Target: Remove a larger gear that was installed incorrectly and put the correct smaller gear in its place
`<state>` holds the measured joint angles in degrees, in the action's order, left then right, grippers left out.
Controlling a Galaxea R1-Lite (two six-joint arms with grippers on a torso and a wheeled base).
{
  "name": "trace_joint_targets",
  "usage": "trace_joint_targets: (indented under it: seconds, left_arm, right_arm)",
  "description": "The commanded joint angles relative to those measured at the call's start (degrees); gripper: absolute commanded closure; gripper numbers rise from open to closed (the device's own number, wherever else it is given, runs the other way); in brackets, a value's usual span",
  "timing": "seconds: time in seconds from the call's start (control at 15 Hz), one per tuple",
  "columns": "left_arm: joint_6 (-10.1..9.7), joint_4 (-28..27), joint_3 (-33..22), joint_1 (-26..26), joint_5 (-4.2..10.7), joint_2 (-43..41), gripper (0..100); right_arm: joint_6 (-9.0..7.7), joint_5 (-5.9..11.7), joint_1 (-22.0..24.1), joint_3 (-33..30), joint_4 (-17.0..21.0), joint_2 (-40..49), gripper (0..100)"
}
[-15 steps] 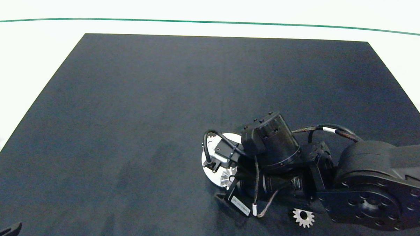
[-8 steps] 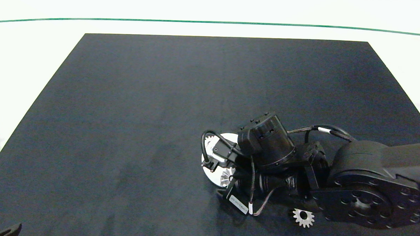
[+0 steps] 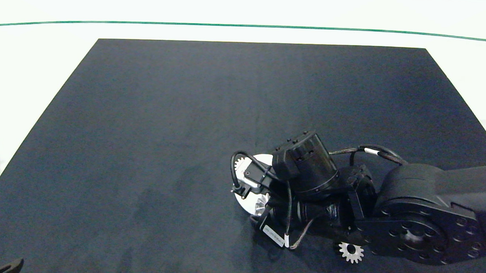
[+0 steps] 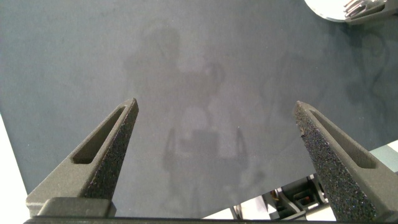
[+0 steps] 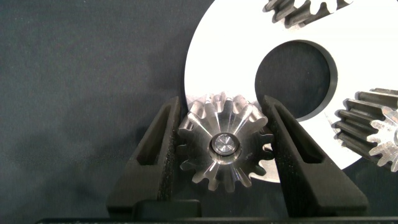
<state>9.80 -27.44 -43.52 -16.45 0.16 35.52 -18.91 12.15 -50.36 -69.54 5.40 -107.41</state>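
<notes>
A white disc (image 5: 249,37) with a round centre hole lies on the black mat and carries three silver gears. My right gripper (image 5: 224,102) is shut on one silver gear (image 5: 224,149). That gear sits on a pin at the disc's edge, and a finger touches its teeth on each side. Two more gears (image 5: 305,11) (image 5: 367,127) stand on the same disc. A loose silver gear (image 3: 351,252) lies flat on the mat beside the right arm. By size I cannot tell which is the larger gear and which the smaller gear. My left gripper (image 4: 217,124) hangs open over bare mat.
In the head view the right arm (image 3: 422,211) covers most of the disc (image 3: 243,199). The black mat (image 3: 187,110) is ringed by white table. A tip of the left gripper (image 3: 8,267) shows at the near left corner.
The right arm has shifted slightly left and nearer over the disc. The loose gear and the left gripper have stayed put.
</notes>
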Motion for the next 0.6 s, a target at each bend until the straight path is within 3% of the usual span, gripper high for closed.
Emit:
trace_joint_targets:
  seconds: [0.07, 0.4, 0.6]
  left_arm:
    - [0.04, -0.16, 0.01, 0.01, 0.02, -0.02, 0]
    - [0.04, -0.16, 0.1, 0.01, 0.02, 0.16, 0]
    - [0.04, -0.16, 0.28, 0.01, 0.02, 0.25, 0]
  right_arm:
    - [-0.16, 0.06, -0.09, 0.01, 0.05, 0.1, 58]
    - [-0.08, 0.06, -0.09, 0.19, 0.22, 0.18, 69]
    - [-0.08, -0.03, -0.09, 0.28, 0.58, 0.71, 69]
